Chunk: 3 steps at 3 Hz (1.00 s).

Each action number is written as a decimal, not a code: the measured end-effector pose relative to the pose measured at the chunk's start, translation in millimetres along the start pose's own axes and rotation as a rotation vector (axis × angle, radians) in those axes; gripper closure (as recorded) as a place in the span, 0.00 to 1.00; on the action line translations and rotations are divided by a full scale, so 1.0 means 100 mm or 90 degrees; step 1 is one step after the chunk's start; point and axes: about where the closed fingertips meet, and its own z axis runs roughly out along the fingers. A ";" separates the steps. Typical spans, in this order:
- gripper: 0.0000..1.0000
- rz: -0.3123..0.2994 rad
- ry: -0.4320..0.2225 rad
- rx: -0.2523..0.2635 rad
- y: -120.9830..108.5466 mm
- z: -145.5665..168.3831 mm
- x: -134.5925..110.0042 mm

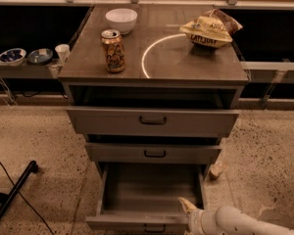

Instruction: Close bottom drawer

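At front-right corner of open bottom drawer | jaws | gap: fully open

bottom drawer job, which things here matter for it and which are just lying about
For the job: bottom drawer, pulled open; end effector, at its front right corner.
Lying about: can, white bowl, chip bag on the cabinet top; top drawer, middle drawer.

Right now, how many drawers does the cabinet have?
3. The top drawer is highest, the middle drawer sits just below it, and the bottom drawer is lowest, pulled out furthest, with the gripper at its front edge.
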 end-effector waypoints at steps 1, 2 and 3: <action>0.00 0.000 0.000 0.000 0.00 0.00 0.00; 0.18 0.019 0.025 0.009 0.11 0.07 0.33; 0.42 0.020 0.060 0.004 0.24 0.20 0.63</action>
